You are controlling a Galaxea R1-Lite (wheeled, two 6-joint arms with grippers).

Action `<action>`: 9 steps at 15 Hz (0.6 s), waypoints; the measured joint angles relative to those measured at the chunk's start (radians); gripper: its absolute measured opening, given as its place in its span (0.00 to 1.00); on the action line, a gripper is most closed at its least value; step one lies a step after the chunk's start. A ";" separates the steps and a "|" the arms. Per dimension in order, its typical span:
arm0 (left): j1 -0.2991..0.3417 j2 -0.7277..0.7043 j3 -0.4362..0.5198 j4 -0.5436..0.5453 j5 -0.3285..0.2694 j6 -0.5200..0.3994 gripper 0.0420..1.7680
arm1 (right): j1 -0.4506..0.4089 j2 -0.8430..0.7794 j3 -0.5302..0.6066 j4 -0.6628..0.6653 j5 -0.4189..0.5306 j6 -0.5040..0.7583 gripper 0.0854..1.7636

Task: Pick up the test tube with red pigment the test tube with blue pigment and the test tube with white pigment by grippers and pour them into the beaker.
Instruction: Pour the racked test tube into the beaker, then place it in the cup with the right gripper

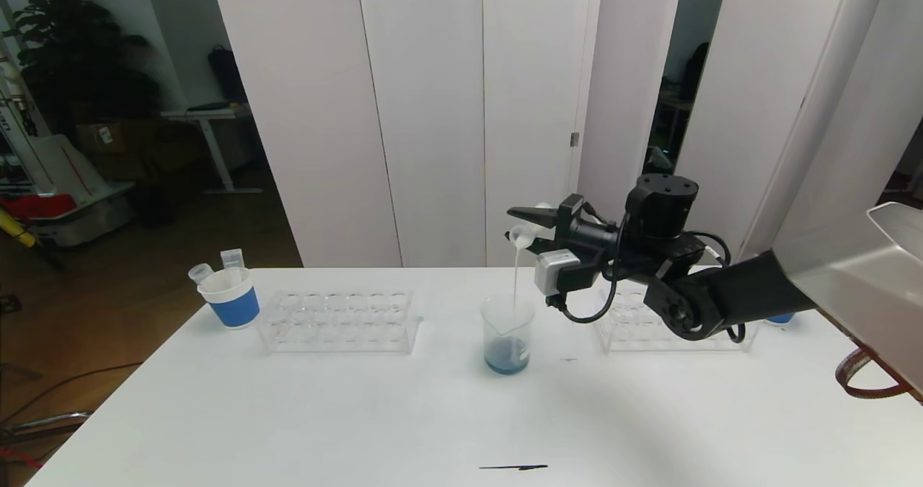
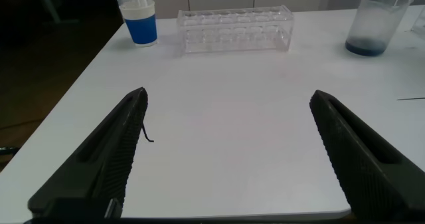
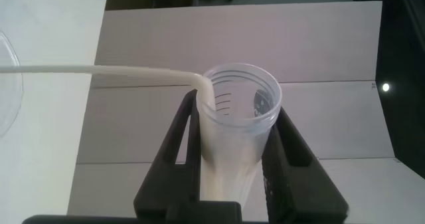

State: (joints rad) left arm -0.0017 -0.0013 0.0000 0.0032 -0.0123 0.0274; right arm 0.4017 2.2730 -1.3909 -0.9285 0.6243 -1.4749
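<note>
Far to the left of the working claw: blue-banded paper cup (image 1: 229,299) holding two clear tubes, then a clear plastic rack (image 1: 339,320) of round wells. Left gripper (image 2: 229,154) low over bare matte white table (image 1: 360,415), ribbed black fingers spread wide, holding nothing. Directly below the right gripper (image 1: 531,225): clear cylindrical glass beaker (image 1: 508,334), lipped, blue liquid pooled at the bottom. Right gripper clamped on the test tube with white pigment (image 3: 232,134), tipped mouth-down, thin cream stream falling into the beaker. Behind the right arm: second clear rack (image 1: 634,321).
</note>
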 joint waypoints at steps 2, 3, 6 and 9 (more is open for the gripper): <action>0.000 0.000 0.000 0.000 0.000 0.000 0.99 | -0.002 -0.004 0.000 0.005 0.002 -0.002 0.30; 0.000 0.000 0.000 0.000 0.000 0.000 0.99 | -0.003 -0.005 -0.001 0.006 0.004 -0.003 0.30; 0.000 0.000 0.000 0.000 0.000 0.000 0.99 | -0.008 -0.006 -0.004 0.005 0.005 -0.007 0.30; 0.000 0.000 0.000 0.000 0.000 0.000 0.99 | -0.009 -0.006 -0.004 0.009 0.005 -0.030 0.30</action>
State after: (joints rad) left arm -0.0017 -0.0013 0.0000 0.0032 -0.0123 0.0274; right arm 0.3926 2.2672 -1.3947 -0.9194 0.6291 -1.5047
